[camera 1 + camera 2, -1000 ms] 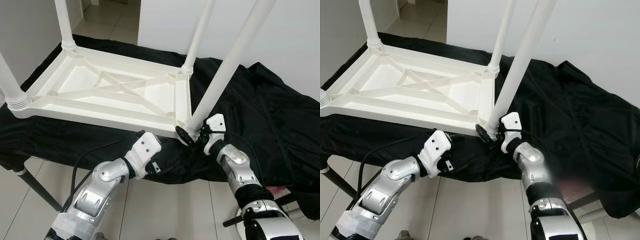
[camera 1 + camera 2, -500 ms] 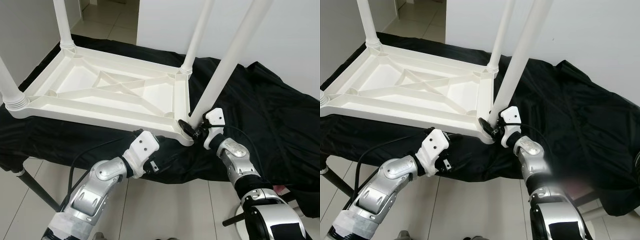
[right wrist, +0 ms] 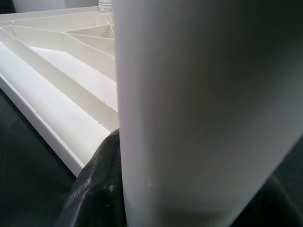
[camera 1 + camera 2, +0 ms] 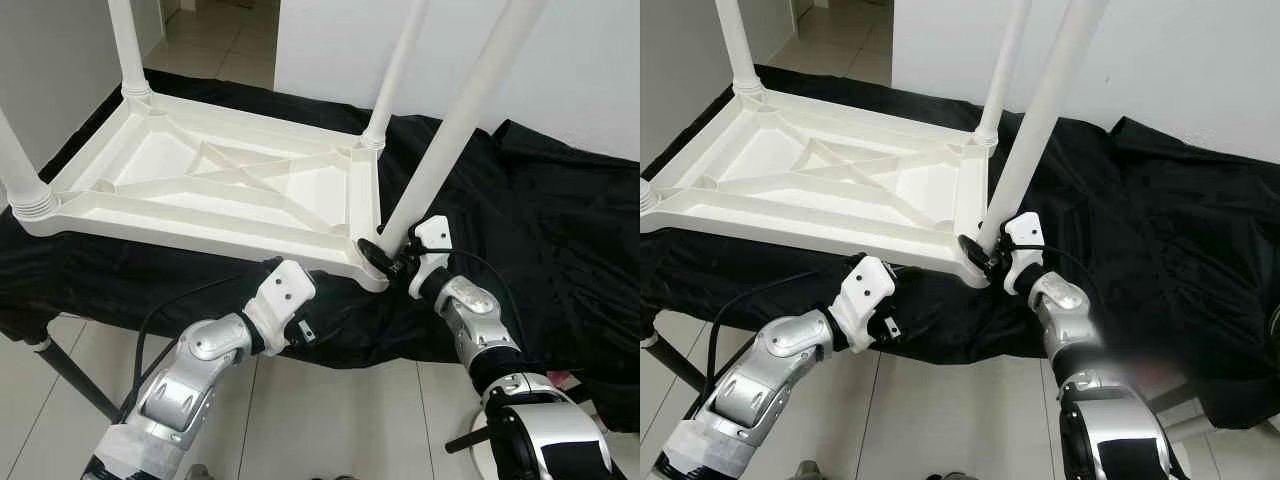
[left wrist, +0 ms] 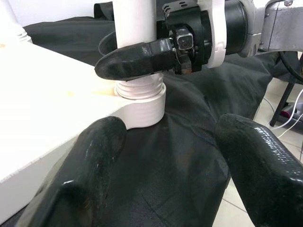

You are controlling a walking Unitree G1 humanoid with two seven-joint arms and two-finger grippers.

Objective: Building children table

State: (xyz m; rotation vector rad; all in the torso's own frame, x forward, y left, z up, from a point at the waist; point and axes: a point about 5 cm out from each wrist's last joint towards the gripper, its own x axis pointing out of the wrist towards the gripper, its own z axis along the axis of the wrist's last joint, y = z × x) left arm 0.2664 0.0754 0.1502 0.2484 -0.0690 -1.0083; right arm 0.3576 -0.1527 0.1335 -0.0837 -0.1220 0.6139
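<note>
Right tool (image 4: 385, 252) shifted inward, clamping round white leg (image 4: 450, 125)

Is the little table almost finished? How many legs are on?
Nearly. The tabletop lies upside down on the black cloth, and three legs stand in their corners. The fourth leg is in hand: the right end effector is shut around its base at the near corner socket. The left end effector waits open just below. Left: seating that leg fully and flipping the table over.
</note>
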